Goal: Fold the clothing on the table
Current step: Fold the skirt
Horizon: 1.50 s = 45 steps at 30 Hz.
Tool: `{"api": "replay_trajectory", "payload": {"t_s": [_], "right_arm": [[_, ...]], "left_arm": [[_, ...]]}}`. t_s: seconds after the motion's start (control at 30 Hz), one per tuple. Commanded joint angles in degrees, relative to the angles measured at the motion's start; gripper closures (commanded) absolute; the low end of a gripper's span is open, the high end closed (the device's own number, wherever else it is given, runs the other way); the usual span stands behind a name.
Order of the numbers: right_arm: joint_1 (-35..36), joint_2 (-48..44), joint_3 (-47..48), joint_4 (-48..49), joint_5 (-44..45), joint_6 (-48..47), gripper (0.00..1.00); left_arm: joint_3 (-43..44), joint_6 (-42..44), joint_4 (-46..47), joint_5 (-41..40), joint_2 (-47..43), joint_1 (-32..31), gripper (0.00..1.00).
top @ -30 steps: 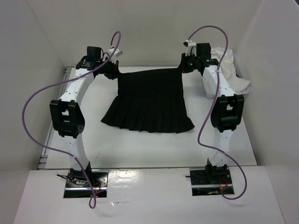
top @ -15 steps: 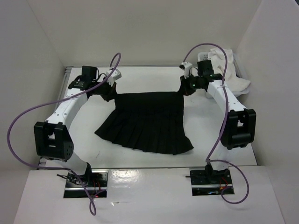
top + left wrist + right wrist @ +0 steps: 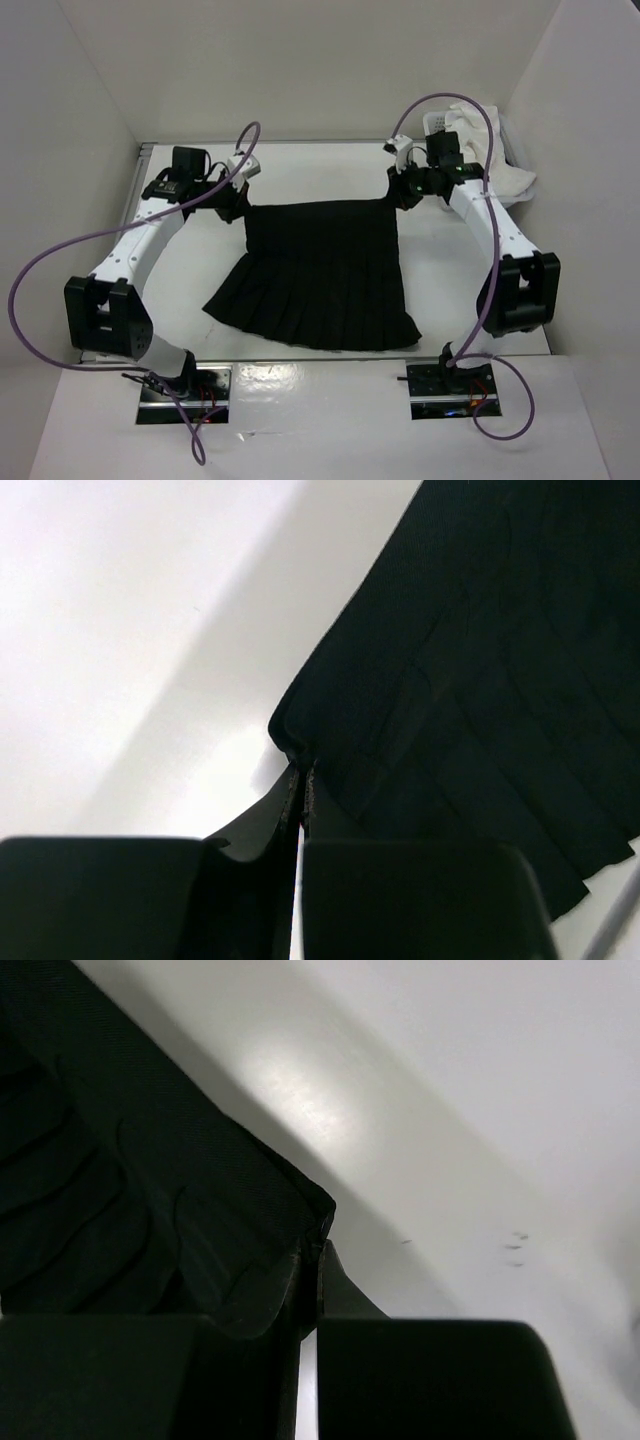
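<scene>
Surface (image 3: 300, 165): white and wide, it takes up the middle of the overhead view.

Skirt (image 3: 320, 270): black and pleated, lying mid-surface. The narrow waist points to 12 o'clock. The wide hem fans toward 6 o'clock, near the arm bases, and flares furthest at 7 o'clock.

White cloth garment (image 3: 495, 150): bunched at 2 o'clock, well apart from the skirt. Not my job.

Left jaws: pressed together with no gap showing, pinching the left waist corner (image 3: 292, 725) at 11 o'clock.

Right jaws: likewise closed tight on the right waist corner (image 3: 318, 1210) at 1 o'clock. The waist edge runs straight between the two grips.

Handling, my judgement:
- The fabric looks soft, light and limp. It hangs in loose pleats and would not hold any shape by itself.
- The matte weave should not slip much in a pinch.
- The pleats will splay or bunch if dragged unevenly, so I would keep both sides level.
- The waist corners look like the best hold. The band seems the firmest part, and gripping both ends keeps it spread.
- A grab at the hem would catch only a pleat or two.
</scene>
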Motion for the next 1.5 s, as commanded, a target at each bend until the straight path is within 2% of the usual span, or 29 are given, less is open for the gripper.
{"api": "replay_trajectory", "payload": {"t_s": [0.0,0.13,0.2,0.3,0.4,0.47,0.6,0.83,0.87,0.9,1.0,1.13,1.3,1.47], "right_arm": [[-1.69,6.72,5.87,7.59,14.98,1.66,1.00],[-0.99,11.93,13.24,12.78,22.10,4.31,1.00],[-0.46,12.55,14.75,15.59,26.57,4.84,1.00],[0.59,13.25,16.42,16.74,28.36,5.89,1.00],[2.26,10.45,13.72,17.35,28.89,5.89,1.00],[2.88,5.53,11.17,17.36,26.26,5.89,1.00],[4.81,-4.12,5.01,10.08,19.16,1.87,1.00],[8.06,-13.46,-2.99,-6.26,9.92,-8.15,1.00],[8.68,-13.99,-3.61,-12.46,6.94,-14.09,0.97],[8.68,-13.99,-3.61,-12.52,6.91,-14.15,0.97],[14.89,-10.23,-4.75,-23.64,6.91,-19.41,0.92],[19.58,-0.92,-5.28,-34.45,5.08,-24.42,0.89],[24.41,6.91,-7.12,-34.50,4.10,-24.17,0.86],[35.03,9.91,-7.13,-34.50,2.44,-21.54,0.83]], "left_arm": [[7.26,-1.16,2.08,-9.85,4.49,1.71,1.00],[13.60,-2.75,2.61,-11.45,9.94,1.71,1.00],[14.32,-3.54,4.35,-13.28,10.56,1.71,1.00],[14.94,-4.16,5.50,-13.91,10.56,1.71,1.00],[13.89,-4.16,5.51,-13.91,9.16,1.71,1.00],[12.14,-3.20,4.99,-13.38,6.71,1.71,1.00],[3.81,1.71,2.79,-11.28,-1.19,1.71,1.00],[-7.90,13.14,-4.50,-11.97,-13.42,1.71,1.00],[-12.26,18.29,-5.73,-13.11,-18.04,1.71,0.92],[-12.31,18.34,-5.74,-13.12,-19.66,1.71,0.92],[-17.92,22.11,-5.74,-14.26,-25.20,1.71,0.87],[-19.86,25.37,-10.82,-15.49,-25.74,1.71,0.85],[-21.89,27.84,-13.39,-16.72,-29.07,1.19,0.90],[-22.42,26.61,-13.39,-17.43,-30.31,1.19,0.90]]}}
